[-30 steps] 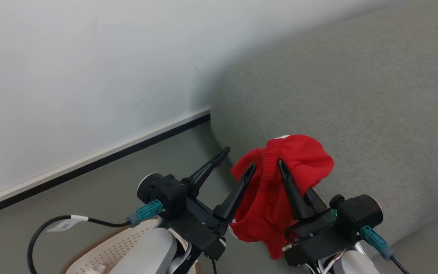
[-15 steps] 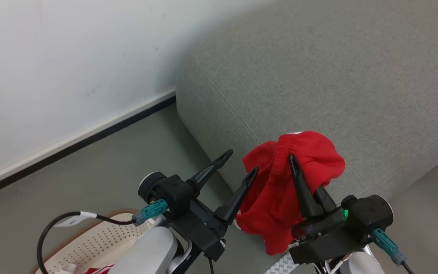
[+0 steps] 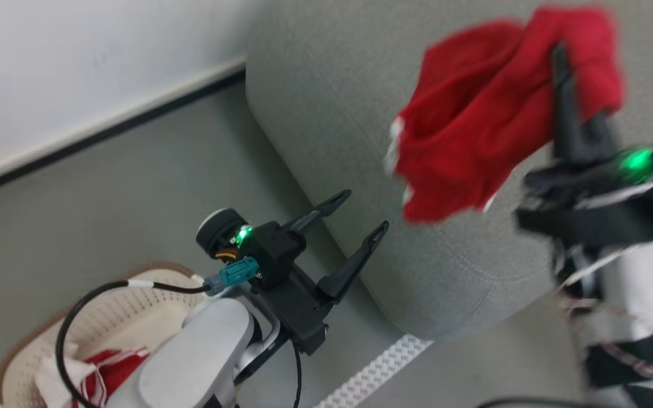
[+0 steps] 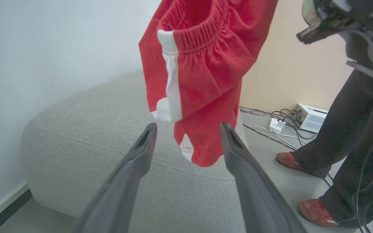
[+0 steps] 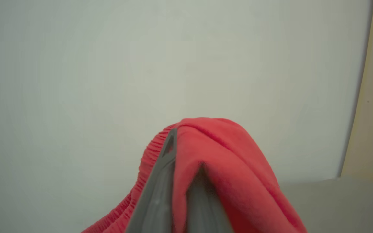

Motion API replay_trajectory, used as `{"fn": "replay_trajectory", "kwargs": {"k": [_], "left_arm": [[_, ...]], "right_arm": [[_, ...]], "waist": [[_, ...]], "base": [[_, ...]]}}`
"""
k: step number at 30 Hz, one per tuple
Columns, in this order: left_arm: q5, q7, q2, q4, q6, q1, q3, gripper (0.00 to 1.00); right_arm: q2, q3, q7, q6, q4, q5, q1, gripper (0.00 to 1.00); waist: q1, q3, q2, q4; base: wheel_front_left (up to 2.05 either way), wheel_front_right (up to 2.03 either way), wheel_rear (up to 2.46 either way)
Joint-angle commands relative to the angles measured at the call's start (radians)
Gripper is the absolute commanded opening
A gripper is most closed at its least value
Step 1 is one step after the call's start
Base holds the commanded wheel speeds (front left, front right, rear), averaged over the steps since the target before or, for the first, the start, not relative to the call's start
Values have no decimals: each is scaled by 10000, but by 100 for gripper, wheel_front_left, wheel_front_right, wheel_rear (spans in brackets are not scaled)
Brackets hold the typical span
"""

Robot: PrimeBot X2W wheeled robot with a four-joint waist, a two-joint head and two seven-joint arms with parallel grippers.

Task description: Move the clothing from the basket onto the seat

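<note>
Red clothing (image 3: 474,124) held over the seat (image 3: 332,85)
The right gripper (image 3: 562,73) pinches it. The left gripper (image 3: 360,214), spread and empty, hangs by the seat's left edge, right of the basket (image 3: 122,306). A person's legs (image 4: 342,129) stand beside the seat.

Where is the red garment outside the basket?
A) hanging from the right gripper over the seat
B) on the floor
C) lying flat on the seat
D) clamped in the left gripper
A: the right gripper is shut on the red garment, which hangs over the seat; the left gripper is open.
</note>
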Motion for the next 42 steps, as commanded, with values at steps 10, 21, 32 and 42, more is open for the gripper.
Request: {"fn": "replay_trajectory", "kwargs": {"k": [10,21,32,42], "left_arm": [[358,705,430,-728,-10,-1531,-521,100],[371,1316,532,-1340,-24,-2536,-1251,100],[323,1440,1064,-1534,29,-2438,-1557,100],[432,839,1110,-1398,367,-2182,-1461,100]], "right_arm": [[-1933,-3198,-11,4,118,186,-2874,0],[-3535,-4136,-11,3,2317,66,-4436,0],[-3063,-2628,-11,0,6764,657,-5174,0],[-2258,-3855,-11,0,6332,111,-3751,100]], "waist": [[-2,3433,-1,1119],[-2,4923,-1,1562],[-2,5170,-1,1499],[-2,4493,-1,1694]], "base": [[0,0,0],[0,0,0],[0,0,0],[0,0,0]]}}
